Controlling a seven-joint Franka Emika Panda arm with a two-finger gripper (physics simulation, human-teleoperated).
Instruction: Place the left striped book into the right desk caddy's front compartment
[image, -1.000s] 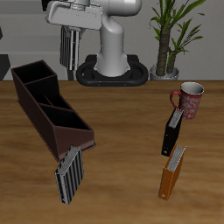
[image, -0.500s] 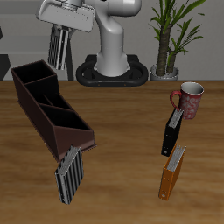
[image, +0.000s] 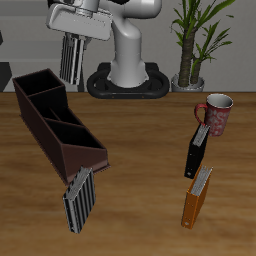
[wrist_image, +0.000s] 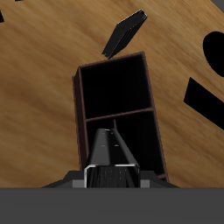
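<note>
My gripper (image: 74, 42) hangs above the back end of the right desk caddy (image: 62, 140), shut on the left striped book (image: 70, 66). The book is grey with fine dark stripes and hangs upright from the fingers, clear of the caddy. In the wrist view its grey edge (wrist_image: 111, 149) juts out from the gripper (wrist_image: 112, 178), over the caddy's dark open compartments (wrist_image: 115, 84). The maroon-brown caddy lies slanted on the table, one end toward the front edge.
A book with bolder black-and-white stripes (image: 79, 200) leans at the caddy's near end, also seen as a dark book (wrist_image: 123, 33) in the wrist view. Across the table are a black book (image: 197, 152), an orange book (image: 196, 197) and a red mug (image: 216, 113). A potted plant (image: 190, 40) stands at the back.
The gripper and the striped book have swung a little sideways over the caddy's back end and dropped slightly. Nothing on the table has moved.
</note>
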